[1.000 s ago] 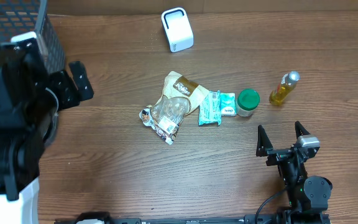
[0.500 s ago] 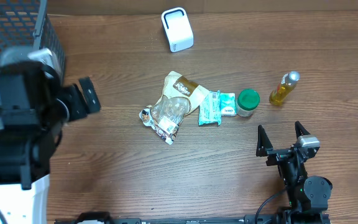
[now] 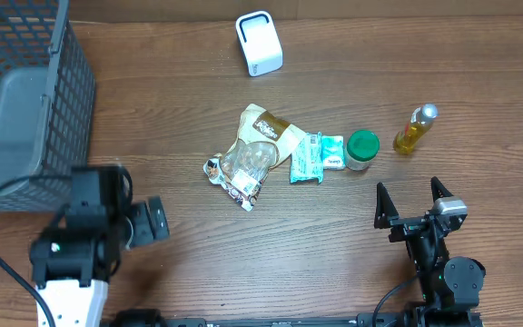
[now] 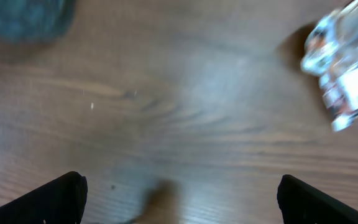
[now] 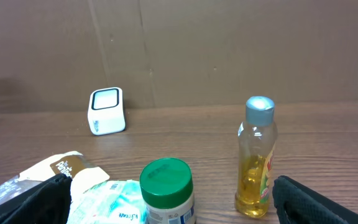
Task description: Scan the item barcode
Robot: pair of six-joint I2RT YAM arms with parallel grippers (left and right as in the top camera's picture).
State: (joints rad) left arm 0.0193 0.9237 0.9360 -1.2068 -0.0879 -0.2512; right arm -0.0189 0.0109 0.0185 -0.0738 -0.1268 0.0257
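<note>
The items lie in a cluster mid-table: a brown-and-white bag (image 3: 266, 130), a clear crinkled packet (image 3: 241, 170), teal wipe packs (image 3: 316, 156), a green-lidded jar (image 3: 362, 148) and a yellow oil bottle (image 3: 415, 128). A white barcode scanner (image 3: 259, 43) stands at the back. My left gripper (image 3: 148, 218) is open and empty at the front left, well short of the packet (image 4: 344, 62), and its view is blurred. My right gripper (image 3: 414, 200) is open and empty just in front of the jar (image 5: 166, 186) and bottle (image 5: 257, 158).
A grey mesh basket (image 3: 25, 91) fills the back left corner. A cardboard wall runs behind the scanner (image 5: 106, 111). Bare wood lies between my left gripper and the item cluster.
My left arm has swung from beside the basket down toward the table's front left, still open. The right arm and all items have stayed put.
</note>
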